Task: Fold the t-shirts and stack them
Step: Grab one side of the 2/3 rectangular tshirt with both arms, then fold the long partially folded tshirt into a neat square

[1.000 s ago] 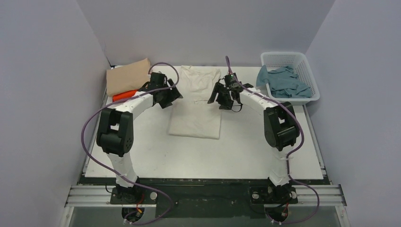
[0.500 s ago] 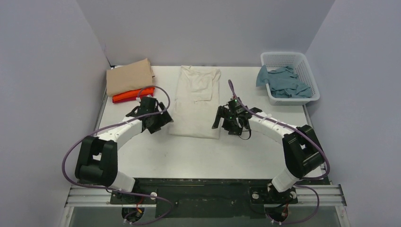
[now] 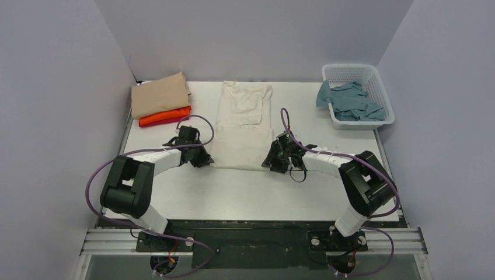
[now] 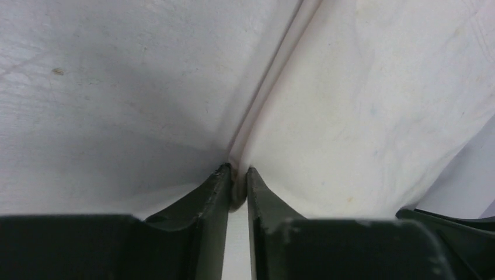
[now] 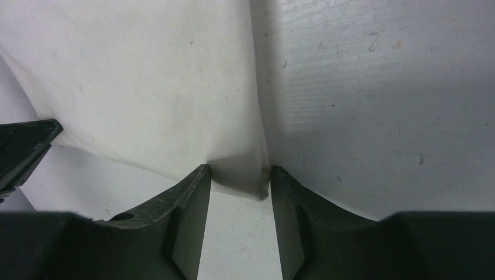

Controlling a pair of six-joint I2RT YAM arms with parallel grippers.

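Note:
A cream t-shirt [image 3: 242, 125] lies folded lengthwise into a long strip on the white table [image 3: 251, 192], collar end at the back. My left gripper [image 3: 204, 161] is at its near-left corner. In the left wrist view the left gripper [image 4: 238, 173] is shut on the cream t-shirt [image 4: 362, 116], its edge pinched between the tips. My right gripper [image 3: 272, 165] is at the near-right corner. There the right gripper [image 5: 239, 172] stands open, with the corner of the cream t-shirt [image 5: 146, 87] lying between its fingers.
At the back left a folded tan t-shirt [image 3: 159, 96] lies on an orange one [image 3: 164, 116], with a red edge beneath. A white lattice basket [image 3: 373, 72] at the back right holds a crumpled grey-blue t-shirt [image 3: 350, 102].
Both arms came from the shirt's middle down to its near corners. The left gripper shut on the left corner; the right jaws narrowed around the right corner.

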